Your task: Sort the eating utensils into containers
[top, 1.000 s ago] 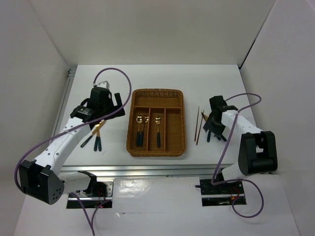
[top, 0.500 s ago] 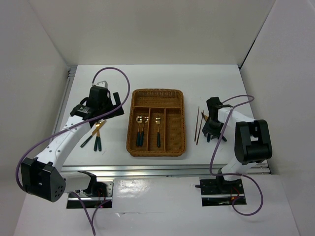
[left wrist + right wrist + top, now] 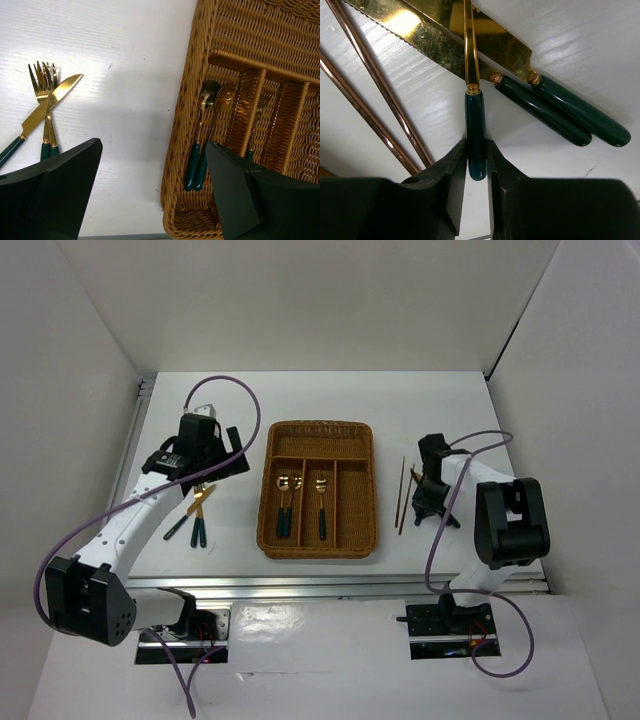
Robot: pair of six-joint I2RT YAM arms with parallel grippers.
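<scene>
My right gripper (image 3: pixel 476 150) is shut on the dark teal handle (image 3: pixel 475 120) of a utensil with a thin gold neck; its head is out of view. It lies across two gold-bladed knives (image 3: pixel 560 107), beside two reddish-brown chopsticks (image 3: pixel 375 85), right of the wicker tray (image 3: pixel 367 490). My left gripper (image 3: pixel 152 145) is open and empty above bare table, between the tray's left wall (image 3: pixel 187 100) and two forks (image 3: pixel 44 85) crossed by a knife (image 3: pixel 50 102). Two spoons (image 3: pixel 207 95) lie in the left long slot, and one utensil (image 3: pixel 257 112) lies in the middle slot.
The table's raised metal edge rail (image 3: pixel 140 440) runs along the left. White walls enclose the back and both sides. The right arm (image 3: pixel 505 525) is folded close to the front right. The tray's right long slot and crosswise slot hold nothing.
My right arm has folded in, and its gripper has moved slightly left and nearer onto the utensils by the chopsticks. My left gripper has drifted a little back and left.
</scene>
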